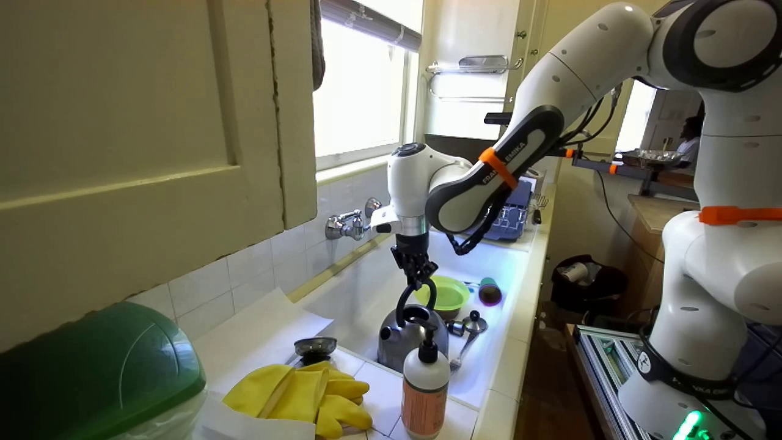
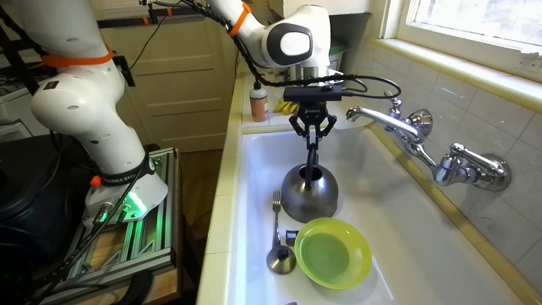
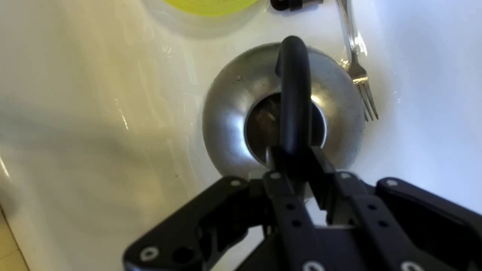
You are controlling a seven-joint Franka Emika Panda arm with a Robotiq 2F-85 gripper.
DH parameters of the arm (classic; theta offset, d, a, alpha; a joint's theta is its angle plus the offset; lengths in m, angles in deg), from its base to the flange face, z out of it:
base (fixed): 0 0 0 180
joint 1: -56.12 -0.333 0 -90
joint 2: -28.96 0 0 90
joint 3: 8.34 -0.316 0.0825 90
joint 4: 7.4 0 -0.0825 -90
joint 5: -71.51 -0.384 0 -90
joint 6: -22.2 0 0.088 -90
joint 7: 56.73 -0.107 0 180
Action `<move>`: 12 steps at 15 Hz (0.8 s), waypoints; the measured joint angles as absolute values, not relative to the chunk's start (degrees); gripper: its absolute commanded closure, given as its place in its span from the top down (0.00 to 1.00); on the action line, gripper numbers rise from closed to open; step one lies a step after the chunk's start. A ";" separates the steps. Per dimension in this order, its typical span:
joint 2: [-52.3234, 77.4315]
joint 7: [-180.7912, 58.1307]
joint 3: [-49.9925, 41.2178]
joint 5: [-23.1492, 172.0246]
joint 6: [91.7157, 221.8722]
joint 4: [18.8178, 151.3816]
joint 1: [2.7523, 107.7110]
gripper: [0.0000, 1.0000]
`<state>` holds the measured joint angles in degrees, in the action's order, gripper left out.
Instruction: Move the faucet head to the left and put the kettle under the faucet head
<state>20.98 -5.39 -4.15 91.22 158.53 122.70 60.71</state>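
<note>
Steel kettle [image 2: 310, 204], one: black handle [image 3: 295, 94] pinched in my Robotiq gripper [image 2: 312, 142], fingers nearly together. Chrome faucet spout [image 2: 387, 120], one: apart.

It looks like a home kitchen: below a window [image 1: 361, 91], a white sink [image 2: 415, 237] with a wall tap [image 2: 389, 120] holds a kettle [image 2: 296, 203], bowl [image 2: 332, 256] and fork [image 3: 357, 73]; rubber gloves [image 1: 299, 391] and a pump bottle [image 1: 424, 397] sit beside it.
</note>
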 measured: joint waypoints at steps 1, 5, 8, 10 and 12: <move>20.88 -6.28 -4.01 91.21 158.53 122.57 60.84 0.05; 20.16 -9.24 -3.62 91.21 158.53 121.58 61.28 0.05; 19.61 -11.20 -3.29 91.21 158.53 120.77 61.68 0.05; 19.19 -12.27 -3.09 91.21 158.53 120.14 61.99 0.05; 18.79 -13.11 -2.92 91.21 158.53 119.63 62.21 0.05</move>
<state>18.79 -13.11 -2.92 91.21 158.53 119.63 62.21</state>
